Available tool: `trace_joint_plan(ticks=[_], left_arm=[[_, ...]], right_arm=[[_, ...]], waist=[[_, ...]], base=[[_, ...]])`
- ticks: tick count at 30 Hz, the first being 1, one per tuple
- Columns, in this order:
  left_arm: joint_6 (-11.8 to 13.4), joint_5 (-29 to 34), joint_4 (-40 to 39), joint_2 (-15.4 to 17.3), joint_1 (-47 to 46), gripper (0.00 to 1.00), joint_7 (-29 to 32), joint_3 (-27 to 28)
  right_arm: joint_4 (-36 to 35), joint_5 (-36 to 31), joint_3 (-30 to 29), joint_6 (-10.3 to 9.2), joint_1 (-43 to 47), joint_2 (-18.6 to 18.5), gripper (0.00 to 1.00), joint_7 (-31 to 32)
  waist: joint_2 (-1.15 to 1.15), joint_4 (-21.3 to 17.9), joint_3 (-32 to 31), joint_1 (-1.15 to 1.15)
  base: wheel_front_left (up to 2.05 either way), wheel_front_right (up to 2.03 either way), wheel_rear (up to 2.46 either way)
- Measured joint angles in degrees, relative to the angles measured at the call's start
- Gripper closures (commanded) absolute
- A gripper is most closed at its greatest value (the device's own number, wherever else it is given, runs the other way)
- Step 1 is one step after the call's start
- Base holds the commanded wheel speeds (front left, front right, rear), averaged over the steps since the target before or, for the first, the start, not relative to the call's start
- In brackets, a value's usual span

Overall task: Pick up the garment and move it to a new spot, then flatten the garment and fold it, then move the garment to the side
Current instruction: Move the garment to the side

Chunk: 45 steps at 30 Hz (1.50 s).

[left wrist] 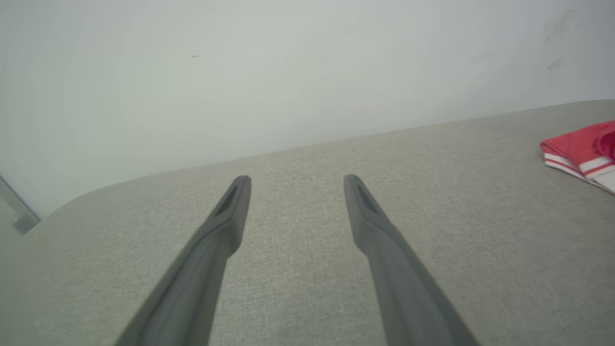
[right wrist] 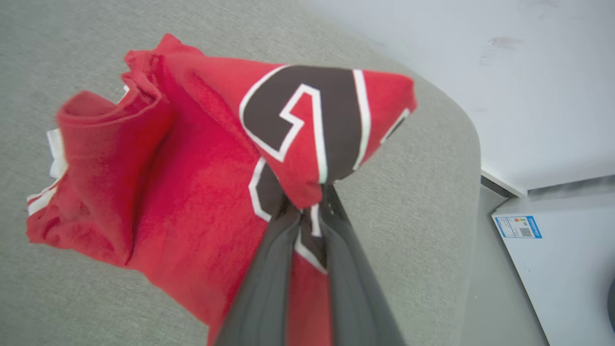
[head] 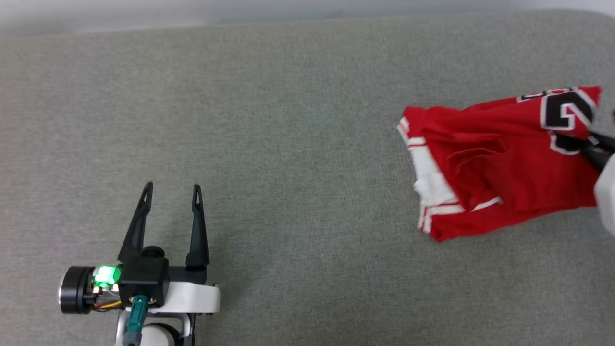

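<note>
Away at three o'clock on the grey cushion, garment pinched at its black numeral by the right gripper. Down at seven o'clock, left gripper spread wide, empty.

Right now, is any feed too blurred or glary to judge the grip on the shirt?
Head view: even light, no glare, but the shirt smears toward the right edge. Left wrist view: left claw soft near the lens. Right wrist view: shirt folds slightly blurred, yet the right claw plainly pinches the cloth.
</note>
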Motion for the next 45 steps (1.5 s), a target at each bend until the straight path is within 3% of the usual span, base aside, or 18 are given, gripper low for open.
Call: trace_joint_plan(ticks=[11, 21, 28, 30, 37, 45], left_arm=[[-0.14, 0.63, -3.21, 2.34, -6.06, 0.00, 0.00, -0.05], [0.71, 1.15, -5.93, 2.71, -10.18, 0.00, 0.00, -2.29], [1.86, 1.14, -7.04, 3.00, -11.39, 0.00, 0.00, -3.43], [2.23, 1.08, -7.00, 2.99, -11.38, 0.00, 0.00, -3.67], [3.67, 0.11, -6.04, 2.85, -8.72, 0.00, 0.00, -3.99], [4.39, -0.91, -5.00, 2.47, -3.87, 0.00, 0.00, -3.39]], right_arm=[[6.50, -3.81, -13.85, 0.00, 0.09, -3.47, 1.00, -0.09], [16.38, -9.02, -26.04, 0.00, -3.25, -5.24, 1.00, -0.49], [21.21, -12.47, -29.66, 0.00, -6.93, -3.14, 1.00, -0.54], [22.40, -13.59, -30.81, 0.00, -7.37, -1.65, 0.00, -0.54], [21.60, -18.70, -32.83, 0.00, -5.17, 1.15, 0.00, -5.11], [10.71, -19.70, -33.86, 0.00, -0.90, 9.29, 0.00, -16.81]], waist=[[0.00, -2.01, 10.04, 0.00], [0.00, -0.65, 17.17, 0.00], [0.00, 0.88, 19.27, 0.00], [0.00, 1.09, 18.72, 0.00], [0.00, 1.65, 14.04, 0.00], [0.00, 1.86, 6.99, -0.01]], base=[[0.00, 0.00, 0.00], [0.00, 0.00, 0.00], [0.00, 0.00, 0.00], [0.00, 0.00, 0.00], [0.00, 0.00, 0.00], [0.00, 0.00, 0.00]])
